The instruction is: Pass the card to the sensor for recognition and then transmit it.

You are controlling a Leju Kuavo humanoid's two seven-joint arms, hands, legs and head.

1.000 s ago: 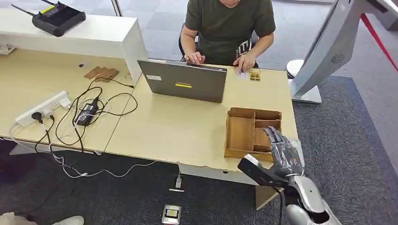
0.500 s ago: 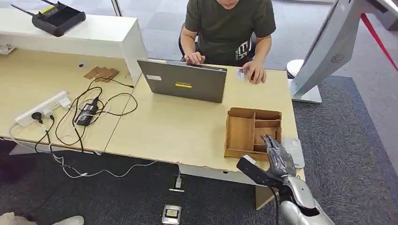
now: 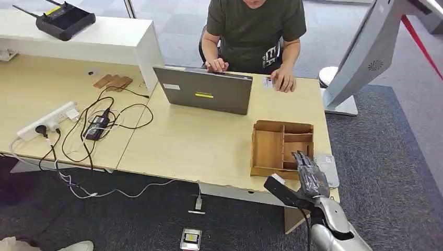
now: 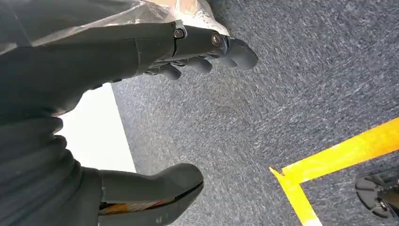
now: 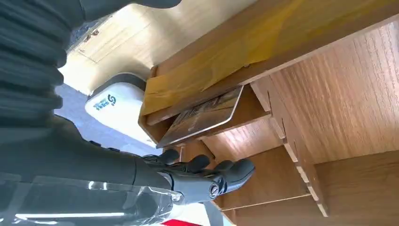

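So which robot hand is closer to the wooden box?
The right. The right robot hand reaches over the near right corner of the wooden box, fingers above its compartments. The left robot hand hangs over grey carpet, away from the box.

An office reception: a pale wood counter (image 3: 209,141) on grey carpet tiles (image 3: 397,146); a person (image 3: 254,31) seated typing at a laptop (image 3: 203,90); power strip (image 3: 48,120), tangled cables (image 3: 99,125), a router (image 3: 61,19) on a white shelf (image 3: 104,39).
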